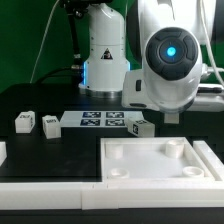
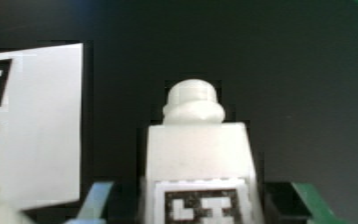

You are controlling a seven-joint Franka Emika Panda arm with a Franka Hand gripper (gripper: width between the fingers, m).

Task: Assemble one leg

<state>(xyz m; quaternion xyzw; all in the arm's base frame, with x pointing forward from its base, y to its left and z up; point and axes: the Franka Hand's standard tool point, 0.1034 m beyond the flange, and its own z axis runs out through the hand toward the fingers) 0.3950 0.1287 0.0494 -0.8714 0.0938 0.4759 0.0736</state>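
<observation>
- Arm [image 1: 168,55] fills the exterior view's right and pretty much hides its own gripper there, so no help from that angle.
- White panel [image 1: 150,145] lies flat on the black table [image 1: 40,150], cut off at the frame's right edge.
- Marker board [image 1: 104,121] sits behind it. Three small tagged posts [image 1: 25,122] [image 1: 50,124] [image 1: 140,127] lie near it.
- The leg [image 2: 197,150] only reads properly in the wrist view. It's between the fingers [image 2: 98,202], over dark table just beside the marker board.
- Its long axis runs straight away from the camera, rounded knob end pointing away from the gripper [image 2: 202,203]. The tag face is toward the lens and partly cropped.
- Can't tell if the fingers actually clamp it, there's a dark sliver on each side.
</observation>
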